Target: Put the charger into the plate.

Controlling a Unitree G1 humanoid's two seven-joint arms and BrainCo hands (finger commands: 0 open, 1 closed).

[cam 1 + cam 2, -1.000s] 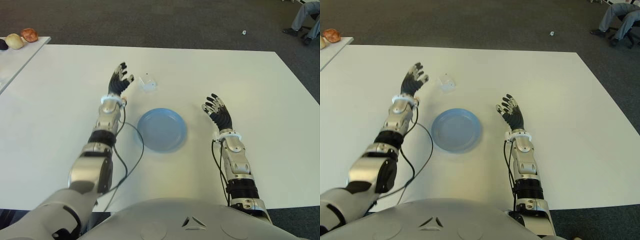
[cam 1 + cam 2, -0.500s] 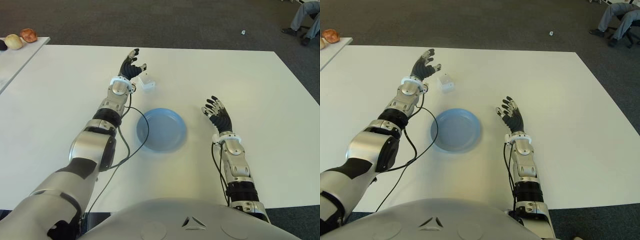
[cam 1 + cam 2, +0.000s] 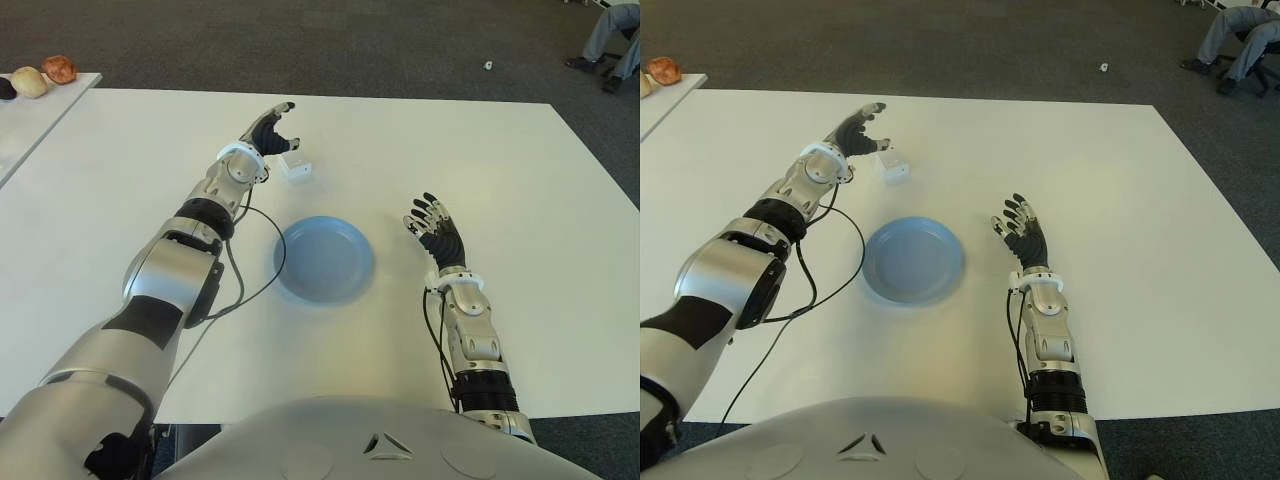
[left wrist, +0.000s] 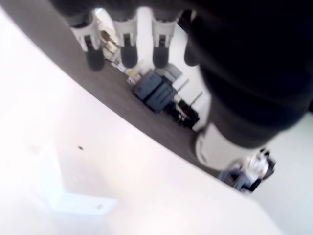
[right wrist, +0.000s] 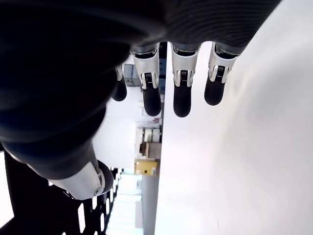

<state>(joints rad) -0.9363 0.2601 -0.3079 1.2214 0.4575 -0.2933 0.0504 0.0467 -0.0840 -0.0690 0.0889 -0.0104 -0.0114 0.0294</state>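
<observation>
A small white charger [image 3: 296, 166] sits on the white table [image 3: 120, 200], beyond the blue plate [image 3: 324, 259]. My left hand [image 3: 270, 128] hovers just left of and above the charger, fingers spread and holding nothing; its wrist view shows the charger [image 4: 73, 203] below the open fingers [image 4: 128, 46]. My right hand [image 3: 432, 226] shows right of the plate, fingers [image 5: 180, 88] extended and empty.
A black cable [image 3: 250, 280] trails from my left arm across the table beside the plate. A side table [image 3: 20, 110] at far left carries round food items [image 3: 58, 69]. A seated person's legs [image 3: 612, 35] show at the far right.
My left arm has reached forward and rightward, bringing its hand from well left of the charger to right beside it. The right hand stayed in place.
</observation>
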